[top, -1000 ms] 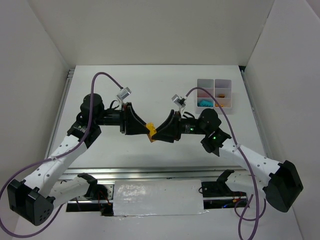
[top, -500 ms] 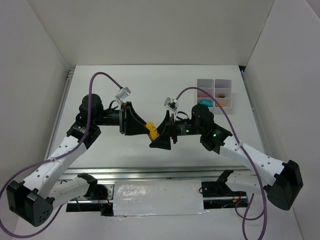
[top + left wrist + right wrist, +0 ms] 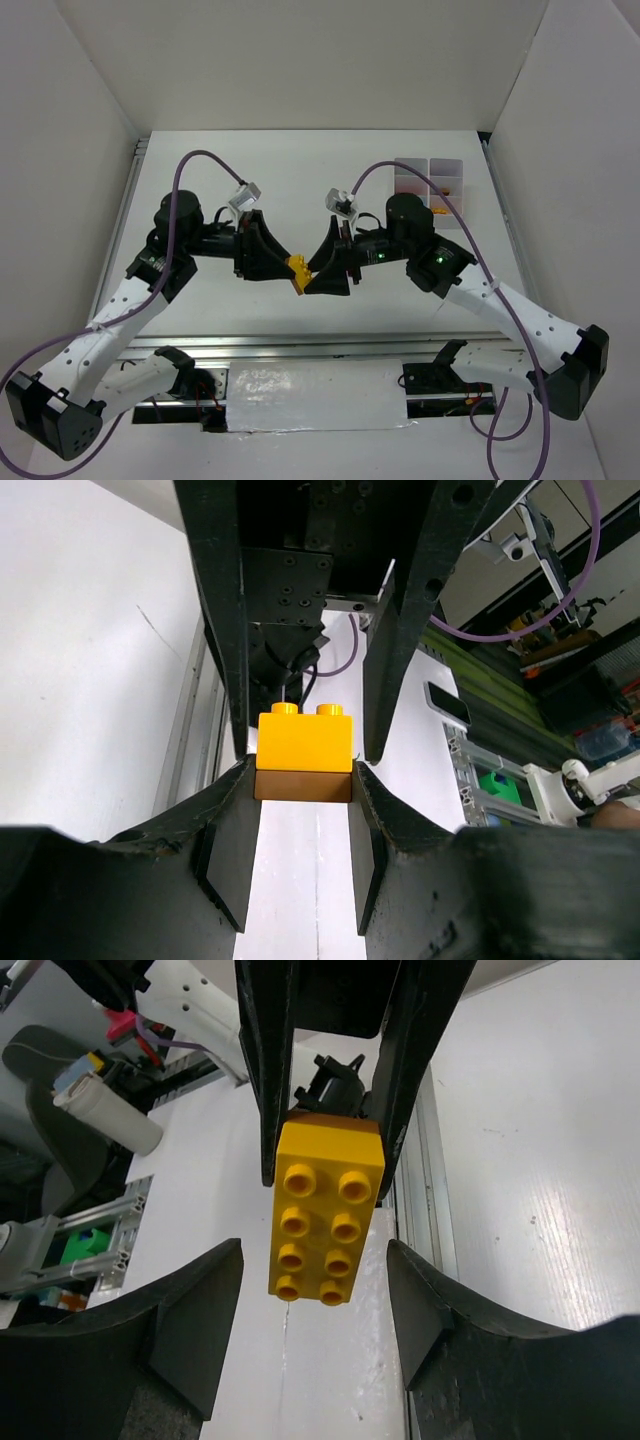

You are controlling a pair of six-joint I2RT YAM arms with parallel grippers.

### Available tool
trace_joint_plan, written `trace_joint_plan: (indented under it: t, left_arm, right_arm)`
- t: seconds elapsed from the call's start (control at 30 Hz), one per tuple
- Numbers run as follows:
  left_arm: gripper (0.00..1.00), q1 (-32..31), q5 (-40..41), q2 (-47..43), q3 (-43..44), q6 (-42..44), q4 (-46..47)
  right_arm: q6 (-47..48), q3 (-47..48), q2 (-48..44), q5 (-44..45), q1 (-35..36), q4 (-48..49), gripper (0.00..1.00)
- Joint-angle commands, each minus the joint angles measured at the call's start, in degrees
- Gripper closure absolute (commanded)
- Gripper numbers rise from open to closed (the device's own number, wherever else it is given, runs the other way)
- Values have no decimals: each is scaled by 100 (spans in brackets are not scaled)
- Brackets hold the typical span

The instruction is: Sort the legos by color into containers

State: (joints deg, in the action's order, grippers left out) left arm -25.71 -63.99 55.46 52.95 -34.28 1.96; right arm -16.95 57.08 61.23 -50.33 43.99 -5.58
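Top view, left to right. My left gripper (image 3: 283,265) is clenched on the yellow brick (image 3: 297,268), near the middle of the table (image 3: 300,170). Whether the brownish band (image 3: 303,786) beneath it is another brick or shade, I cannot tell. The right gripper (image 3: 318,275), at the brick's 3 o'clock, stands spread, not touching. The tray (image 3: 428,172), at 2 o'clock, is partly masked by the right arm (image 3: 480,300); contents unclear.

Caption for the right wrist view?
Yellow studded plastic brick clamped in left gripper, open right gripper straddling it.
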Motion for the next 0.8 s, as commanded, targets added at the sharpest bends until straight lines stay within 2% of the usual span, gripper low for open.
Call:
trace_joint_plan:
  t: [0.0,0.1,0.17,0.2,0.23,0.3,0.33,0.43,0.5,0.53,0.57,0.6,0.63,0.7,0.77]
  left_arm:
    - [100,-83,-184,-71,190,247,41]
    - [100,-100,-184,-79,146,168,173]
    - [100,-118,-211,-62,154,167,174]
    - [100,-118,-202,-53,163,185,147]
    - [100,-135,-193,-44,172,211,95]
    - [100,-144,-158,-27,216,290,-28]
    - [100,-153,-141,-9,225,308,-63]
    - [99,-153,148,44,304,405,-404]
    - [91,-162,490,70,409,484,-599]
    - [75,-153,579,44,366,336,-539]
    - [64,-153,641,0,331,265,-434]
    - [45,-153,685,-18,295,177,-250]
    - [38,-153,686,-53,251,89,-22]
    - [36,-162,703,-114,190,-122,147]
    - [29,-153,825,-123,216,-218,165]
  right_arm:
    - [96,295,134,-206,-13,-110,33]
    - [-27,313,283,-276,-4,83,33]
    - [-89,339,345,-311,5,145,38]
    - [-133,348,398,-311,-4,224,45]
    - [-159,348,416,-302,-4,268,64]
    - [-186,365,460,-329,5,338,83]
    - [-221,383,477,-320,5,356,100]
    - [-404,165,399,-346,13,767,100]
    - [-589,-47,302,-268,5,1319,100]
    - [-764,-257,188,-198,5,1471,100]
    - [-836,-372,126,-40,5,1620,100]
    - [-941,-547,74,40,5,1857,100]
    - [-977,-618,12,101,5,1938,100]
    - [-1047,-776,-129,320,5,2079,100]
    - [-1135,-891,-295,514,5,2288,100]
